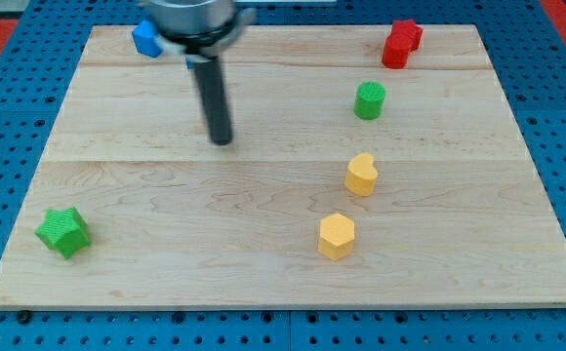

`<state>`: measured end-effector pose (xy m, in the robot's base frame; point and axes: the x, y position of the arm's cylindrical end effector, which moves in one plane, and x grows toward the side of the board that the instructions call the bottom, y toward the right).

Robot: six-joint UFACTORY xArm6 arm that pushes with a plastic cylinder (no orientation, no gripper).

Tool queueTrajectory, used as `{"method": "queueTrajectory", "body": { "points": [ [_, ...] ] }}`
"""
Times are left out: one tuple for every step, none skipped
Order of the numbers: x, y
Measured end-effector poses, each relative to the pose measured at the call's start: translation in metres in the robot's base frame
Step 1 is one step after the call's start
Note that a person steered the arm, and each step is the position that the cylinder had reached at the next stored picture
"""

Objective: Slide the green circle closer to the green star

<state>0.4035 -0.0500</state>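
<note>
My tip point(222, 140) touches no block, well apart from green circle point(369, 100).

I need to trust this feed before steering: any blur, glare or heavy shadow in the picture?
Camera view: lighting is even and soft, no glare on the board; the rod's upper mount at the view's top is blurred, and my tip is blurred too; the green circle and green star are clear, with only faint shadows at their bases.
</note>
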Motion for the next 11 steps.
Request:
{"method": "queueTrajectory", "body": {
  "points": [
    [-0.007,0.092],
    [-0.009,0.178],
    [-0.016,0.224],
    [-0.029,0.182],
    [-0.045,0.155],
    [-0.063,0.154],
    [-0.083,0.154],
    [-0.098,0.154],
    [-0.113,0.154],
    [-0.128,0.146],
    [-0.137,0.142]
  ]
}}
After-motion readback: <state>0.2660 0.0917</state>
